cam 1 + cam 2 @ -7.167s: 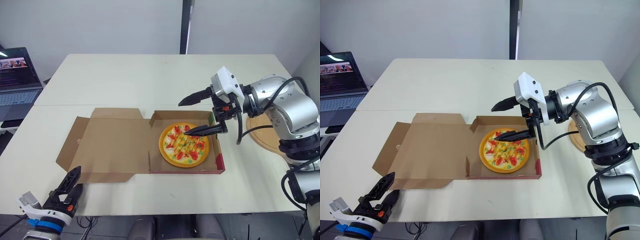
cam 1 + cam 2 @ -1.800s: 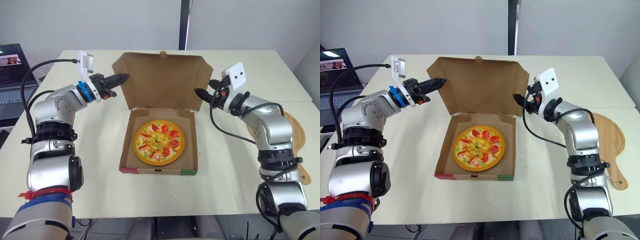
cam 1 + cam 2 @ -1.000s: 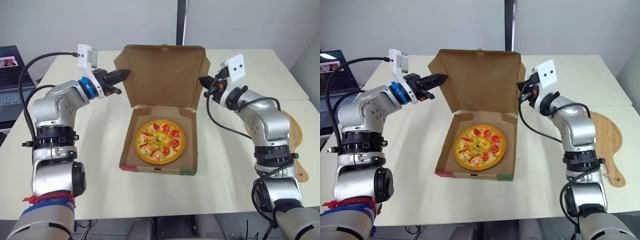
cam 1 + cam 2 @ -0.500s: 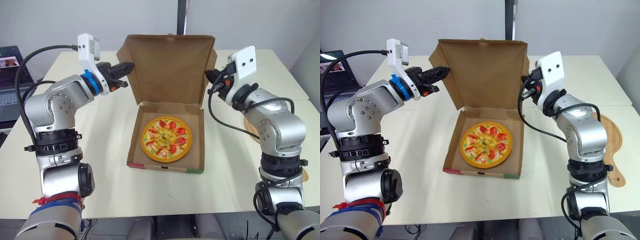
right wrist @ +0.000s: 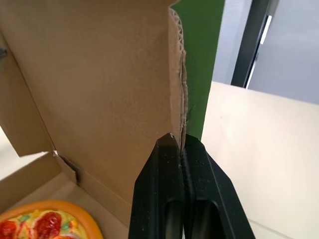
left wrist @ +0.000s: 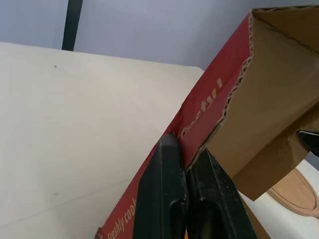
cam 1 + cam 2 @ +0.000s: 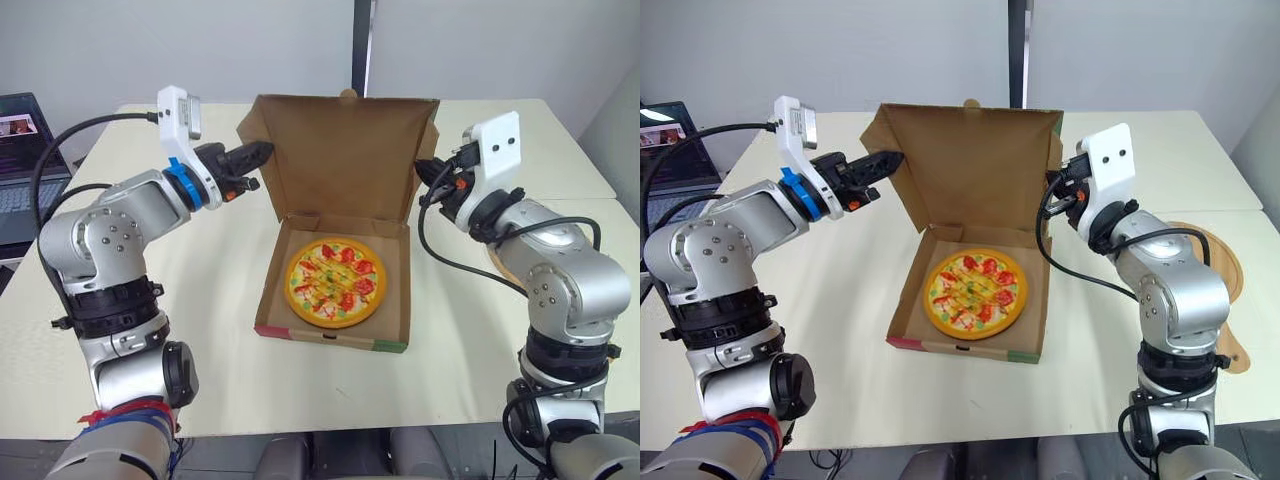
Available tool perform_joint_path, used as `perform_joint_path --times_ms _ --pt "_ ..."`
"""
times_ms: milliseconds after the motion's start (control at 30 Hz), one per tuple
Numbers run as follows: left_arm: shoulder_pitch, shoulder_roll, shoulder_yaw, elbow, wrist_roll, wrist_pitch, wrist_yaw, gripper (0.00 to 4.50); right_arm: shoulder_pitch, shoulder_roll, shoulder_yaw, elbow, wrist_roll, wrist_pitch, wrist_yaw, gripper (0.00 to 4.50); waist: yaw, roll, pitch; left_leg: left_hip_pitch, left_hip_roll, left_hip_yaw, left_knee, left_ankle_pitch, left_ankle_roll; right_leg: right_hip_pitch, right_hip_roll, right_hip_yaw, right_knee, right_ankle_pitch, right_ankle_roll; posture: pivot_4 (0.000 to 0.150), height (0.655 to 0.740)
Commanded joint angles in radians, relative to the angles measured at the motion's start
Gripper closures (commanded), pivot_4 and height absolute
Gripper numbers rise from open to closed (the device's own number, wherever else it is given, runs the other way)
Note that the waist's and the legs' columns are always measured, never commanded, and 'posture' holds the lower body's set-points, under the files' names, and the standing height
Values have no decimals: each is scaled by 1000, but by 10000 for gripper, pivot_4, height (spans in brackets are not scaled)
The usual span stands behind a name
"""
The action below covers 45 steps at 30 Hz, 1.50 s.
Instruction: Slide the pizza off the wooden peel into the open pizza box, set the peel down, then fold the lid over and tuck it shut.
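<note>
1. Jaws of the left gripper point(image 6: 186, 158) were pressed together on the corrugated edge of the lid point(image 7: 345, 150), at its left side, upper centre-left of the head view. The red printed outer face of the cardboard lay against one finger point(image 6: 167, 172).
2. Jaws of the right gripper point(image 5: 180, 143) were likewise closed on the lid's opposite edge, upper centre-right of the head view. The brown inner face was on one side of the fingers and the green outer face on the other.
3. Lid: held raised between the two grippers, roughly upright and leaning slightly forward over the base, with its brown inside facing the camera.
4. Pizza box point(image 7: 330, 338): open, in the centre of the frame, with a red and green strip on its front wall.
5. Pizza point(image 7: 335, 282): lay flat inside the box base, round, with an orange rim and red, yellow and green toppings.
6. Wooden peel point(image 7: 1225, 255): lay flat on the table point(image 7: 230, 380) at the right edge of the frame, partly hidden behind the right arm, well apart from the box.
7. Laptop point(image 7: 665, 150): open, at the upper left edge of the frame.
</note>
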Motion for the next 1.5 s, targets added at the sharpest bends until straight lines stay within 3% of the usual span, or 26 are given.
perform_joint_path --times_ms 33,267,633,967,1133,1267,1500 --pt "-4 -38 -11 -88 -92 49 7 45000 -6 47 30 -114 82 52 -3 44712 1 0 0 0 0 0 0 0 0 0 0 0 0 0 0 1500 7400" --pt "22 -64 33 -136 -144 111 51 45000 45 89 26 -203 98 127 -38 44712 3 0 0 0 0 0 0 0 0 0 0 0 0 0 0 1500 7400" --pt "194 -110 169 -318 -313 180 165 45000 226 110 55 -357 72 90 -69 44712 11 0 -1 2 0 0 1 0 0 2 0 0 0 0 0 1500 7400" --pt "361 -201 191 -439 -492 90 366 45000 353 120 97 -405 38 -41 -107 44712 17 0 -1 3 0 0 3 0 0 4 0 0 0 0 0 1500 7400" --pt "466 -196 164 -484 -584 20 428 45000 410 113 121 -399 19 -131 -122 44712 19 0 -1 3 0 0 3 0 0 5 0 0 0 0 0 1500 7400" --pt "539 -168 122 -530 -572 -57 446 45000 489 106 152 -396 4 -209 -123 44712 19 0 -2 4 0 0 3 0 0 7 1 0 -1 0 0 1500 7400" --pt "666 -122 -16 -640 -378 -253 395 45000 627 73 215 -368 -52 -360 -120 44712 19 0 -2 6 1 1 3 0 0 8 1 0 -1 0 0 1500 7400"
